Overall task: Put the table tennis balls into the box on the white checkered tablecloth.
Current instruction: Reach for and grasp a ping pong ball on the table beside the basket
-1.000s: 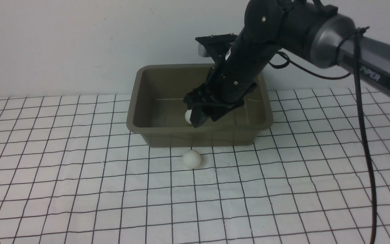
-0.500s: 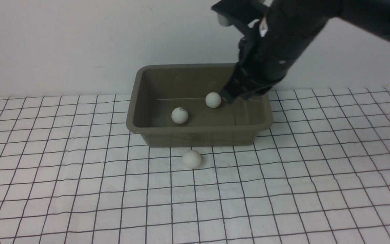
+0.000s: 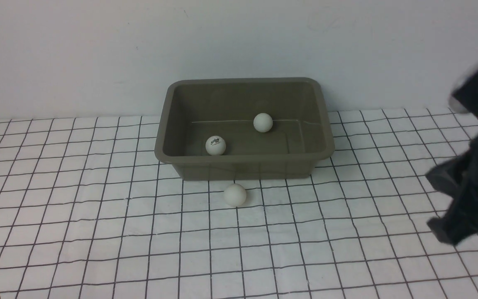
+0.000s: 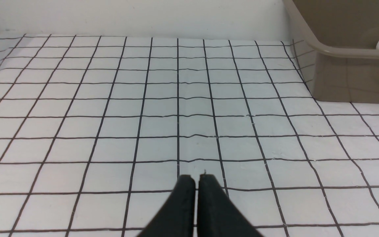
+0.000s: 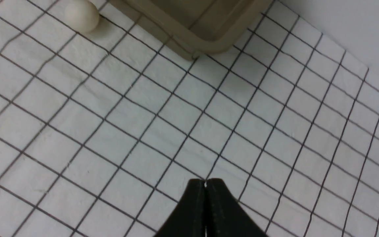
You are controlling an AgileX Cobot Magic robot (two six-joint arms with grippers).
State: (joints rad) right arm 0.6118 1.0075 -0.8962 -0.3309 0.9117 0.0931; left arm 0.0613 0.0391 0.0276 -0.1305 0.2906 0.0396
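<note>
Two balls lie in the box [image 3: 245, 164]: the logo ball [image 3: 215, 145] near its front wall and the plain ball [image 3: 262, 122] toward the back. The last ball [image 3: 235, 194] sits on the checkered cloth [image 3: 98, 232], just in front of the box. My right tool [image 5: 205, 183] is pressed together and empty, well off to the right. My left tool [image 4: 196, 179] is pressed together too, over bare cloth. The risk I see is that the ball is light and round, so a jaw landing off-centre could flick it away. The wall close behind it may also keep one jaw from getting round it.
</note>
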